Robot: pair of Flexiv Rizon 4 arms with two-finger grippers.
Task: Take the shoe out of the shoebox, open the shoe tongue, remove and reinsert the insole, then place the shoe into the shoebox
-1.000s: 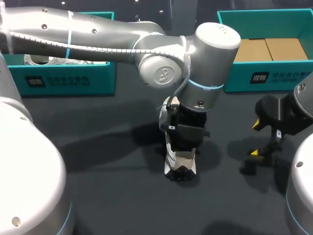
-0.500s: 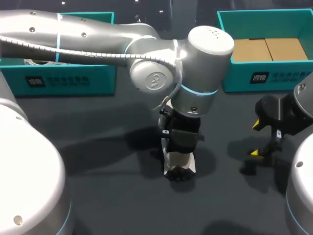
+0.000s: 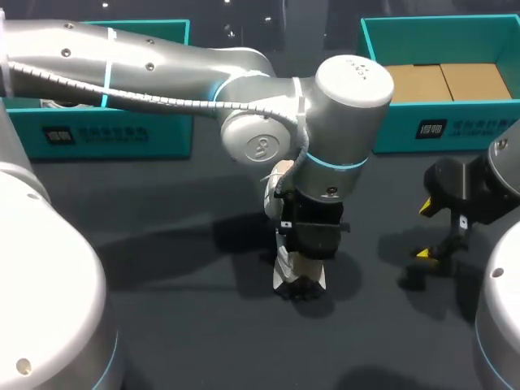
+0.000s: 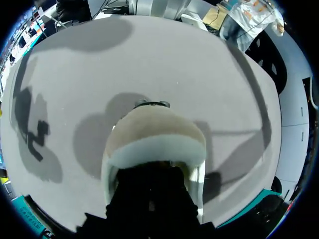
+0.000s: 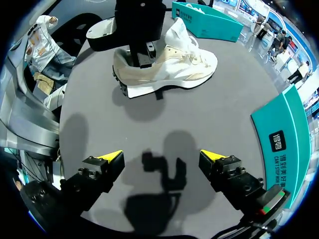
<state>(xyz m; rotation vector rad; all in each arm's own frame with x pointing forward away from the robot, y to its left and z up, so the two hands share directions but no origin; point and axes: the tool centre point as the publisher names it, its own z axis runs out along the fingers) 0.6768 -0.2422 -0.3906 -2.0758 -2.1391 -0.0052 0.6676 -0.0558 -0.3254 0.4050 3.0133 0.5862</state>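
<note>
Change in the left arm: swung its wrist a little to the left and then back right over the last second, ending low over the shoe's near end.
Change in the shoe: barely shifted; stayed on the same patch of the surface throughout.
Change in the right arm: none seen.
Meaning for the task: shoe already out of the box; probably work at the heel opening under way, so the tongue or insole step and not yet the return to the box.
Cream and white sneaker with a black lugged sole: stood upright on its sole mid-surface, heel toward the near edge, tongue raised; well apart from both boxes.
Dark grey surface: carried the shoe and both boxes.
Left gripper: sat at the sneaker's heel end, right above the opening; whether it gripped or not could not be told, its tip hidden by its own black body.
Right gripper: hung over bare surface at the right, near the sneaker but apart from it; fingers spread wide, holding nothing.
Count of shoes: one.
Count of boxes: two, a teal open box at far left and a teal open box with a brown cardboard floor at far right.
Count of loose insoles: none seen.
Count of grippers: two.
</note>
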